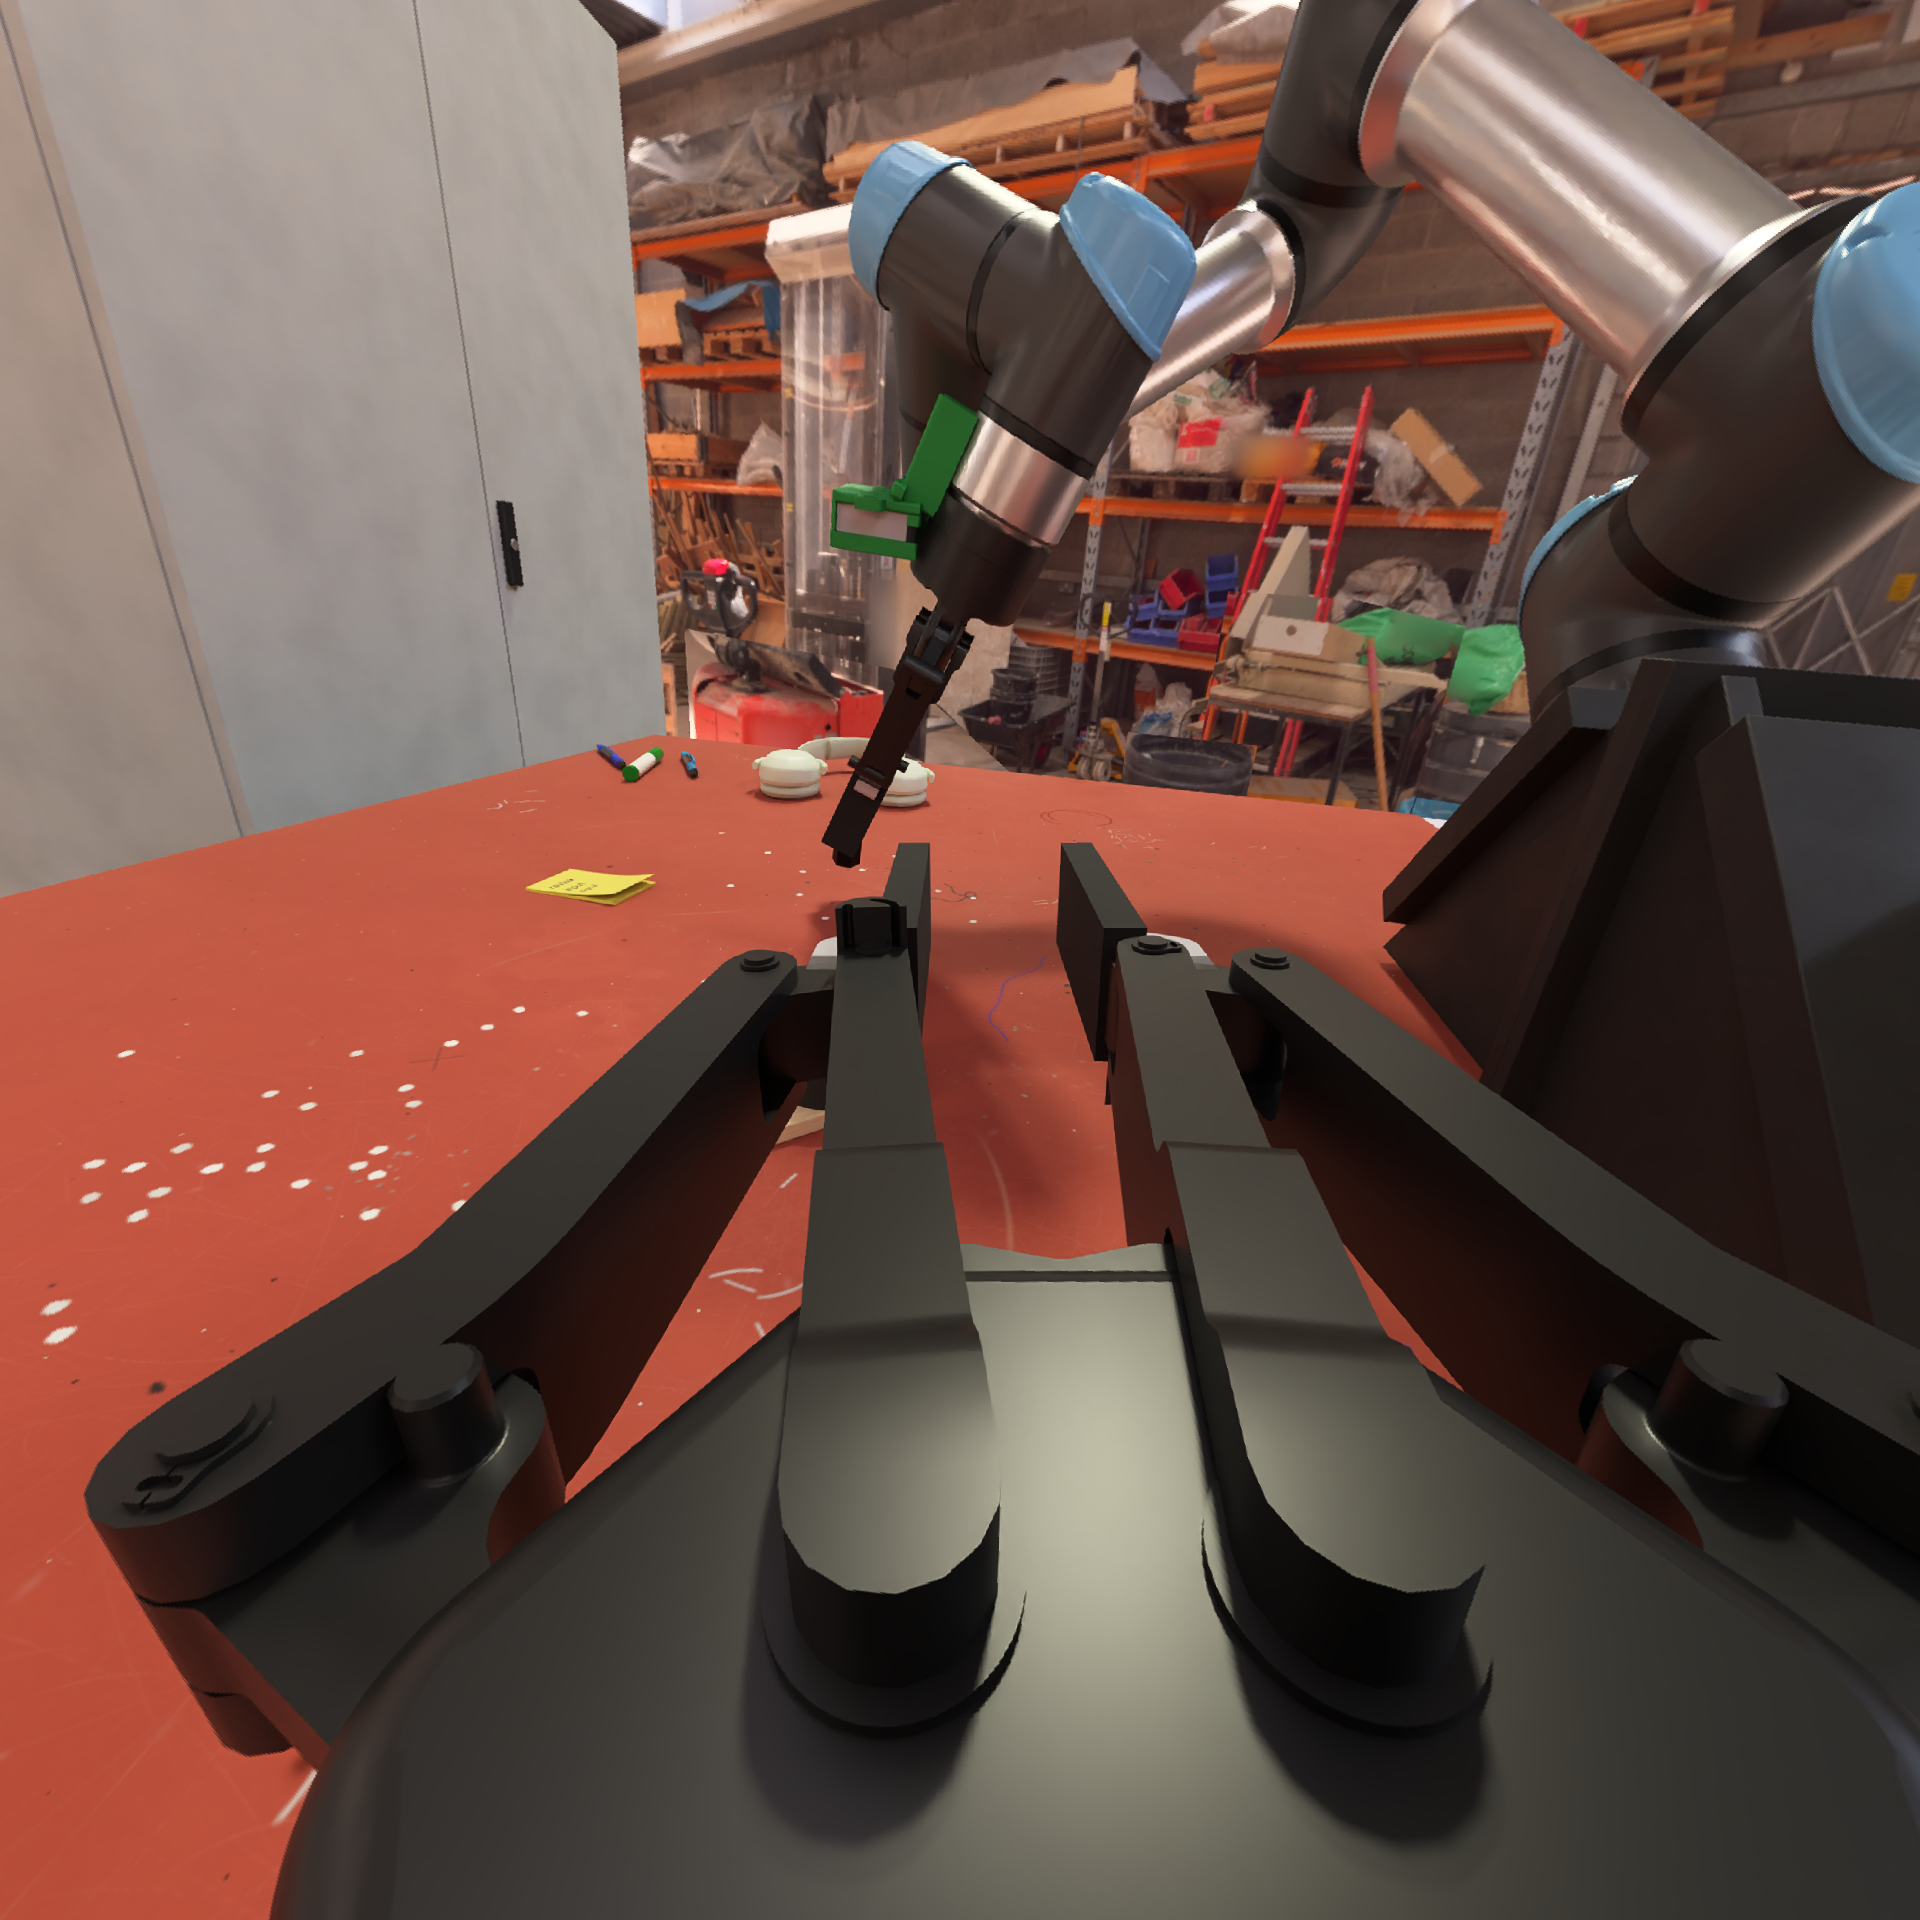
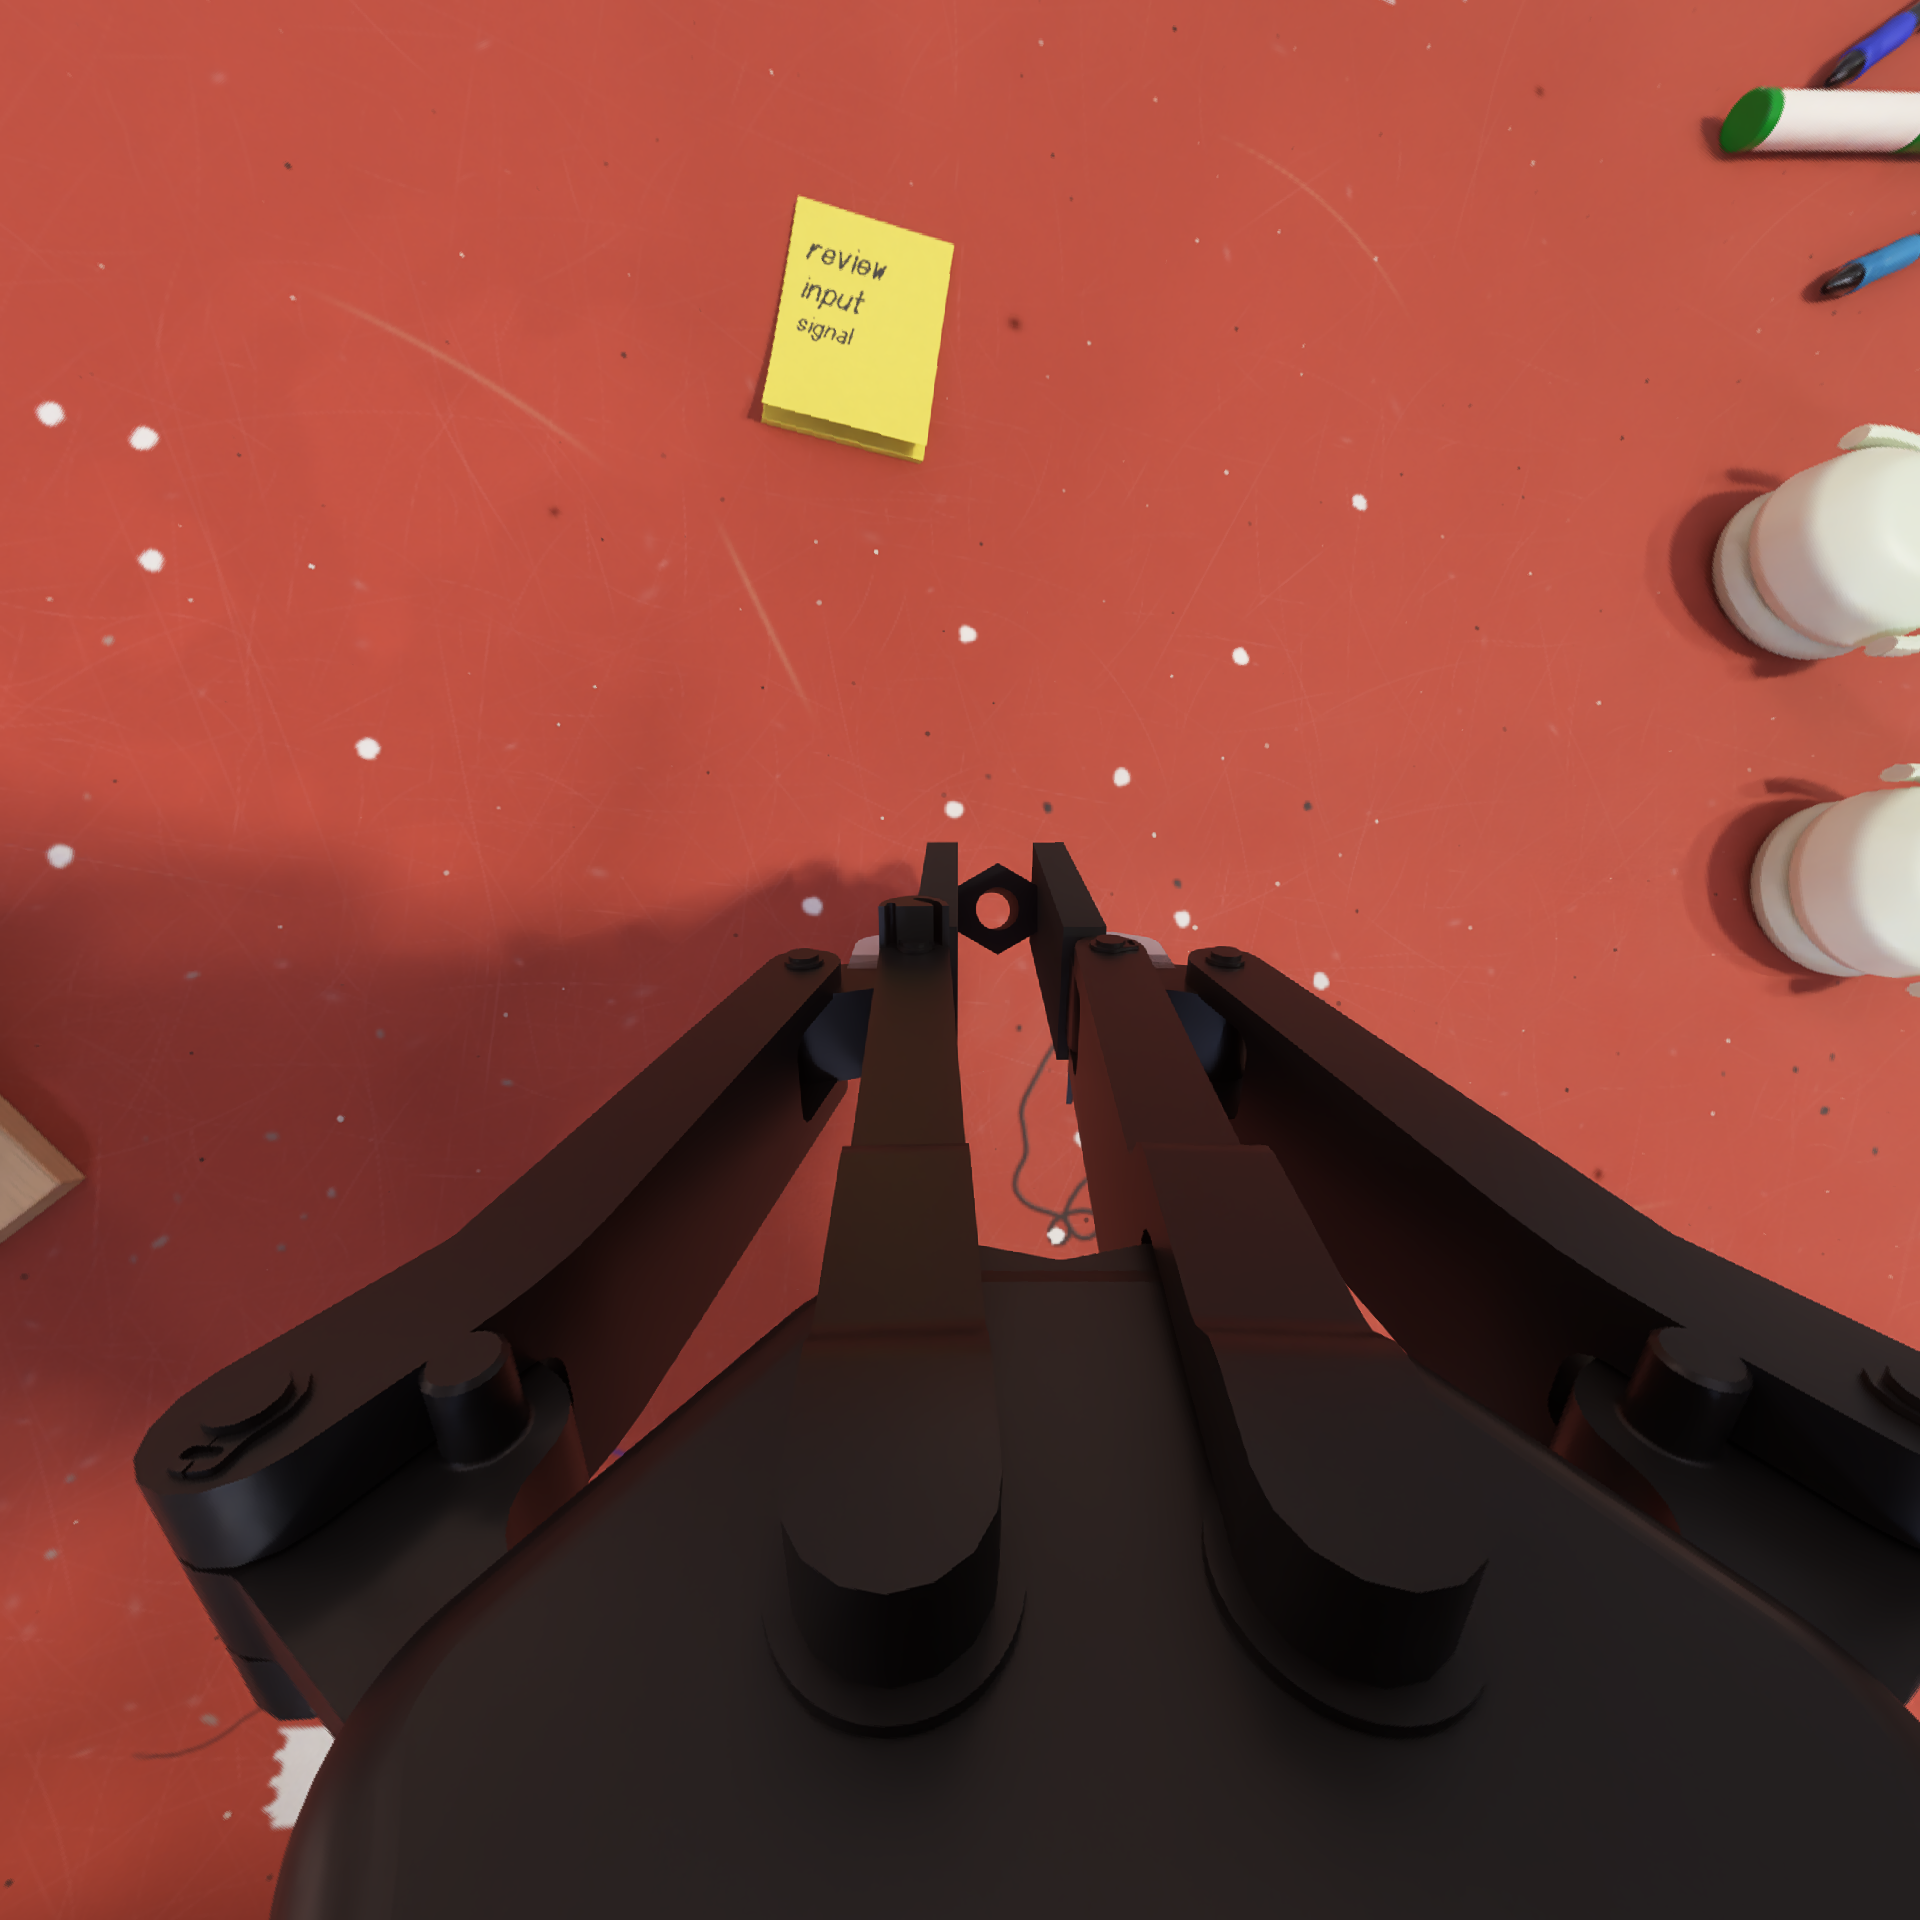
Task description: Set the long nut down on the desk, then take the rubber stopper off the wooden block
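In the right wrist view my right gripper (image 2: pixel 994 896) is shut on the long nut (image 2: pixel 994 910), a small black hex piece seen end-on with its hole showing, held over the red desk (image 2: pixel 520 675). A corner of the wooden block (image 2: pixel 29 1174) shows at the left edge. The rubber stopper is not in view. In the left wrist view my left gripper (image 1: pixel 992 904) is open and empty, low over the desk (image 1: pixel 312 987). The right gripper (image 1: pixel 850 836) shows farther off, pointing down with its dark tip close to the desk.
A yellow sticky note pad (image 2: pixel 857 327) lies ahead of the right gripper. White headphones (image 2: pixel 1829 561) and markers (image 2: pixel 1818 120) lie at the right edge; they also show far back in the left wrist view, headphones (image 1: pixel 795 774). A black robot base (image 1: pixel 1662 935) stands at the right.
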Action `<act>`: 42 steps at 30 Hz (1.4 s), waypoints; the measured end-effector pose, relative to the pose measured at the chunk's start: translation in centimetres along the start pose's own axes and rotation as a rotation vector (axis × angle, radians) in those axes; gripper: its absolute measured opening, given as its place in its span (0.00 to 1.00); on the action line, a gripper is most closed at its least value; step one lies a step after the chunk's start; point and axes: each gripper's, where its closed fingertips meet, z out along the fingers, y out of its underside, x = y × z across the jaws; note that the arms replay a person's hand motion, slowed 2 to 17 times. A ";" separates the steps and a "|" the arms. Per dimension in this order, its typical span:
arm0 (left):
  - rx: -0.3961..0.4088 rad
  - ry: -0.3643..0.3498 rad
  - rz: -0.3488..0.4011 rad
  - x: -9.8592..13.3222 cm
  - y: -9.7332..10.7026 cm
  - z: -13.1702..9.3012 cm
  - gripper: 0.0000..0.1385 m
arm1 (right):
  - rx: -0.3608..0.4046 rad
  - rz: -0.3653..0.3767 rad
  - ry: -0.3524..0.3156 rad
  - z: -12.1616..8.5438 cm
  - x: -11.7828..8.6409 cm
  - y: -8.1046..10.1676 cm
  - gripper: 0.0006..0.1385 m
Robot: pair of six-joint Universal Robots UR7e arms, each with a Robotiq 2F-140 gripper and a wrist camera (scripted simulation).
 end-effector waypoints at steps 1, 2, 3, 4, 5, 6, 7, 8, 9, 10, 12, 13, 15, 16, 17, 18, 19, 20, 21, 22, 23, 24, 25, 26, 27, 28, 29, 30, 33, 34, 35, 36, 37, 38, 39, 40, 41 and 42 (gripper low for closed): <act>0.001 0.000 -0.001 0.0 0.0 0.0 0.24 | -0.006 -0.001 0.001 0.1 0.0 0.1 0.13; 0.001 0.000 -0.003 0.0 0.0 0.0 0.24 | -0.011 -0.001 0.002 0.2 0.0 0.1 0.13; 0.001 0.000 -0.004 0.0 0.0 0.0 0.24 | -0.016 -0.003 0.003 0.3 0.1 0.1 0.13; 0.001 0.000 -0.006 -0.1 0.0 0.0 0.24 | -0.020 -0.004 0.005 0.4 0.1 0.2 0.13; 0.000 0.000 -0.008 -0.1 0.0 0.0 0.24 | -0.025 -0.005 0.006 0.5 0.1 0.2 0.13; 0.000 0.000 -0.009 -0.1 0.1 0.0 0.24 | -0.030 -0.005 0.004 0.5 0.0 0.3 0.13; -0.001 0.001 -0.011 -0.1 0.1 0.0 0.24 | -0.036 -0.004 0.000 0.6 0.0 0.3 0.13; -0.002 0.001 -0.013 -0.1 0.1 0.0 0.24 | -0.042 -0.003 -0.004 0.7 -0.1 0.4 0.13; -0.003 0.002 -0.015 -0.1 0.1 0.0 0.24 | -0.048 -0.002 -0.009 0.8 -0.2 0.5 0.13; -0.004 0.003 -0.016 -0.1 0.2 0.0 0.24 | -0.055 -0.001 -0.015 0.9 -0.2 0.5 0.13; -0.006 0.005 -0.019 -0.1 0.3 0.1 0.24 | -0.067 0.002 -0.027 1.0 -0.4 0.6 0.13; -0.007 0.006 -0.020 -0.1 0.3 0.1 0.24 | -0.074 0.004 -0.033 1.1 -0.5 0.7 0.13; -0.010 0.007 -0.023 -0.1 0.4 0.1 0.24 | -0.080 0.005 -0.037 1.2 -0.5 0.7 0.13; -0.011 0.007 -0.024 -0.1 0.4 0.1 0.24 | -0.083 0.005 -0.038 1.3 -0.5 0.8 0.13; -0.013 0.007 -0.025 -0.1 0.5 0.2 0.24 | -0.084 0.005 -0.038 1.4 -0.5 0.8 0.13; -0.014 0.006 -0.026 -0.1 0.5 0.2 0.24 | -0.085 0.005 -0.037 1.4 -0.5 0.8 0.13; -0.015 0.005 -0.026 -0.2 0.5 0.2 0.24 | -0.086 0.005 -0.035 1.5 -0.5 0.8 0.13; -0.017 0.003 -0.027 -0.2 0.6 0.2 0.24 | -0.086 0.004 -0.033 1.6 -0.5 0.8 0.13; -0.018 0.002 -0.027 -0.2 0.6 0.2 0.24 | -0.086 0.004 -0.031 1.6 -0.4 0.9 0.13; -0.019 0.000 -0.027 -0.2 0.6 0.2 0.24 | -0.086 0.004 -0.031 1.7 -0.4 0.9 0.13; -0.020 -0.002 -0.027 -0.2 0.6 0.2 0.24 | -0.088 0.004 -0.032 1.7 -0.5 0.9 0.13; -0.020 -0.004 -0.026 -0.3 0.6 0.2 0.24 | -0.089 0.004 -0.034 1.8 -0.5 1.0 0.13; -0.021 -0.005 -0.025 -0.3 0.7 0.3 0.24 | -0.091 0.005 -0.036 1.8 -0.5 1.0 0.13; -0.022 -0.006 -0.024 -0.3 0.7 0.3 0.24 | -0.094 0.005 -0.040 1.9 -0.6 1.1 0.13; -0.023 -0.006 -0.023 -0.2 0.7 0.3 0.24 | -0.097 0.006 -0.045 1.9 -0.7 1.1 0.13; -0.024 -0.006 -0.021 -0.2 0.7 0.3 0.24 | -0.101 0.007 -0.051 2.0 -0.7 1.2 0.13; -0.025 -0.006 -0.020 -0.2 0.7 0.3 0.24 | -0.104 0.008 -0.057 2.0 -0.8 1.3 0.13; -0.026 -0.006 -0.018 -0.2 0.7 0.3 0.24 | -0.108 0.008 -0.063 2.1 -0.8 1.3 0.13; -0.029 -0.005 -0.013 -0.2 0.7 0.3 0.24 | -0.116 0.010 -0.081 2.2 -1.1 1.5 0.13; -0.031 -0.005 -0.012 -0.2 0.8 0.3 0.25 | -0.117 0.010 -0.086 2.2 -1.1 1.5 0.13; -0.032 -0.006 -0.011 -0.2 0.8 0.3 0.25 | -0.117 0.009 -0.090 2.3 -1.2 1.5 0.13; -0.034 -0.007 -0.011 -0.2 0.8 0.3 0.25 | -0.116 0.008 -0.093 2.3 -1.2 1.5 0.13; -0.035 -0.008 -0.010 -0.2 0.8 0.3 0.25 | -0.115 0.006 -0.095 2.3 -1.2 1.5 0.13; -0.037 -0.009 -0.010 -0.3 0.8 0.3 0.25 | -0.113 0.003 -0.095 2.3 -1.2 1.5 0.13; -0.039 -0.010 -0.009 -0.3 0.9 0.3 0.26 | -0.109 -0.001 -0.094 2.3 -1.2 1.5 0.13; -0.041 -0.012 -0.009 -0.3 0.9 0.3 0.26 | -0.104 -0.005 -0.092 2.3 -1.2 1.5 0.13; -0.043 -0.014 -0.009 -0.4 0.9 0.3 0.26 | -0.098 -0.008 -0.090 2.3 -1.3 1.4 0.13; -0.046 -0.015 -0.009 -0.4 1.0 0.3 0.27 | -0.093 -0.013 -0.085 2.3 -1.3 1.3 0.14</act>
